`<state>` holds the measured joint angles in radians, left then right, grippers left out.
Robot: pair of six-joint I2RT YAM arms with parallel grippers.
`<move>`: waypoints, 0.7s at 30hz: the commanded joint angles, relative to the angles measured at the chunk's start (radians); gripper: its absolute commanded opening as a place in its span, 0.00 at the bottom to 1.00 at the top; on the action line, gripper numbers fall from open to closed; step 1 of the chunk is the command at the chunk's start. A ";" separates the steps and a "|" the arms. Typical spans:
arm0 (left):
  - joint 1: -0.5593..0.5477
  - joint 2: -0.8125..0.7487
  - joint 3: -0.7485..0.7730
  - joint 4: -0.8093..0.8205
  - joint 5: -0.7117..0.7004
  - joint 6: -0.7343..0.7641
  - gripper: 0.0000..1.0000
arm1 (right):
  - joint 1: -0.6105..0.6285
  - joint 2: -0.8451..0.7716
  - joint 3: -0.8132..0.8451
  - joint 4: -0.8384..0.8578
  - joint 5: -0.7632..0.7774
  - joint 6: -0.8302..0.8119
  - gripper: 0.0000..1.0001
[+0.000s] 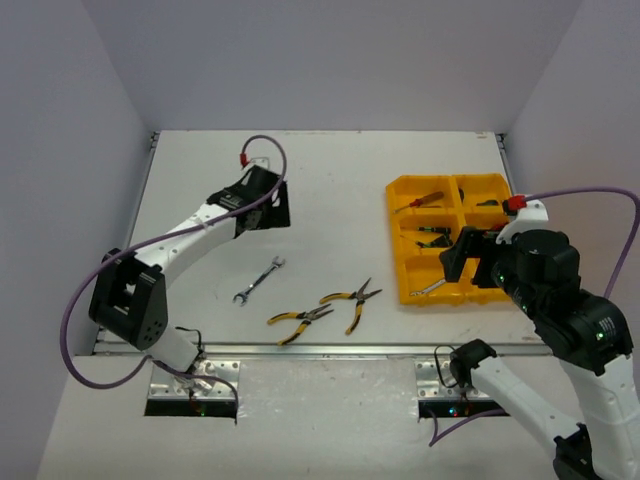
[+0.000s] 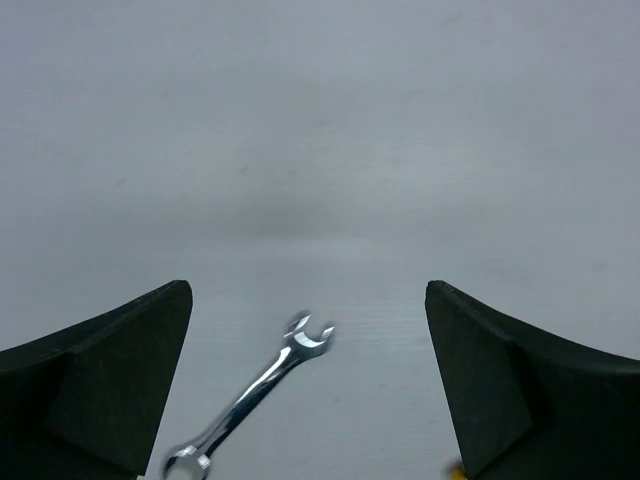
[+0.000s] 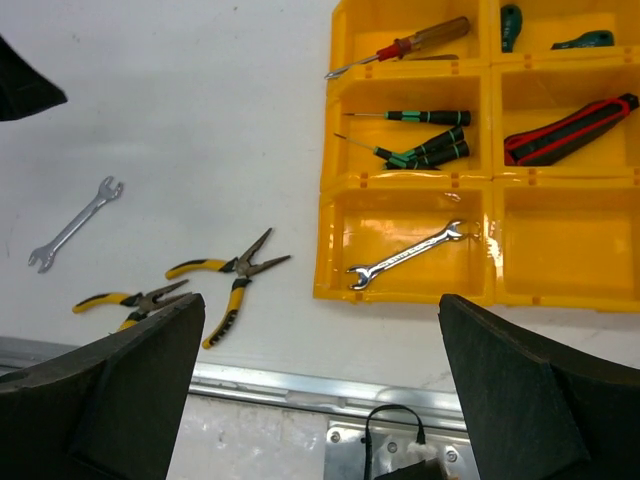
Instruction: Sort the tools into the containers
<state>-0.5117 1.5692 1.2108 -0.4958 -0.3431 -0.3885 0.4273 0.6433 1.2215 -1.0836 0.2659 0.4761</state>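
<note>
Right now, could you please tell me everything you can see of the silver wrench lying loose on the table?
The wrench is a slim, shiny silver metal bar with an open head at each end. It lies flat and diagonal on the white table, left of the yellow-handled pliers, apart from them. Nothing touches it; the open left gripper frames it.

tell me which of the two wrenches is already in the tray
The wrench lying alone in the yellow tray's near-left compartment. The other wrench lies out on the table, well left of the tray.
</note>
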 commanded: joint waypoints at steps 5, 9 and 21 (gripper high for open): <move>0.104 -0.110 -0.165 -0.293 0.149 0.029 1.00 | -0.003 -0.005 -0.098 0.143 -0.131 -0.033 0.99; 0.105 -0.060 -0.220 -0.277 0.175 0.086 0.99 | -0.002 -0.024 -0.140 0.182 -0.170 -0.036 0.99; 0.093 0.147 -0.243 -0.158 0.281 0.134 0.74 | -0.002 -0.033 -0.183 0.226 -0.253 -0.056 0.99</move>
<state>-0.4059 1.6684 0.9644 -0.7259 -0.1079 -0.2895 0.4274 0.6214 1.0445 -0.9143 0.0439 0.4404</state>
